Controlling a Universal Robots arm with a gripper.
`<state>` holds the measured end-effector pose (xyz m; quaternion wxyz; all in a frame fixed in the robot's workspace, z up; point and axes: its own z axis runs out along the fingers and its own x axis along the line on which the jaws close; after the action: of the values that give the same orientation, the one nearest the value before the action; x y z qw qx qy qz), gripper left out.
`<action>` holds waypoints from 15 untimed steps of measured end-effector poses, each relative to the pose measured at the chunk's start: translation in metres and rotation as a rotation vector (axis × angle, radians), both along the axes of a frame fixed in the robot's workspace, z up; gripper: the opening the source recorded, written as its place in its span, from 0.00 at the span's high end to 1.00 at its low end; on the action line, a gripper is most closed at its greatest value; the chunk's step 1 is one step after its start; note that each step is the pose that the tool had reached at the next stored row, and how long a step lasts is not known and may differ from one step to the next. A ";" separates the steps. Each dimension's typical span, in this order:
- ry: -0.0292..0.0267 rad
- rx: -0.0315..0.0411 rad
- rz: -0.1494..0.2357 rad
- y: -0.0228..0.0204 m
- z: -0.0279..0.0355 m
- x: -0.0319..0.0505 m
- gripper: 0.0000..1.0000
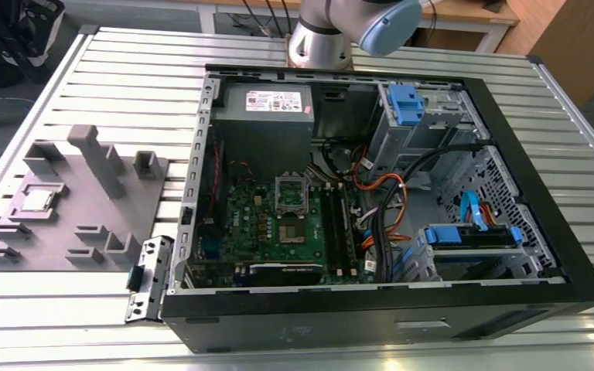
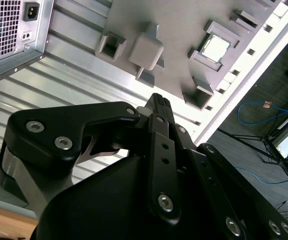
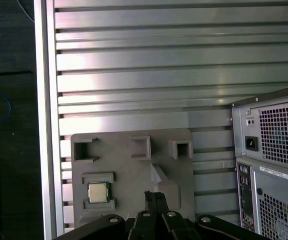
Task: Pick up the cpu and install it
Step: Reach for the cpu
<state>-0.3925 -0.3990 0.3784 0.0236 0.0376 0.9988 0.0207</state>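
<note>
the cpu (image 1: 37, 199) is sitting flat in a square recess of the grey holder block (image 1: 101, 212), with its pale metal top facing up. the block is lying on the slatted metal table (image 1: 121, 85) at nine o'clock from the open computer case (image 1: 380, 309), on the exterior view's left. in both wrist views the gripper (image 3: 155, 194) is hanging over the block, apart from the chip. its fingers are pressing together tip to tip and gripping nothing. inside the case, the green board (image 1: 266, 224) is carrying its silver socket frame (image 1: 291, 192).
</note>
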 end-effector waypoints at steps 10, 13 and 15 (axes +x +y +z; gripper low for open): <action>0.0000 0.0000 0.000 0.0000 0.0000 -0.0010 0.89; 0.0000 0.0000 0.000 0.0000 0.0000 -0.0010 0.89; 0.0000 0.0000 0.000 0.0000 0.0000 -0.0010 0.89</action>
<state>-0.3935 -0.3990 0.3784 0.0236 0.0376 0.9988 0.0207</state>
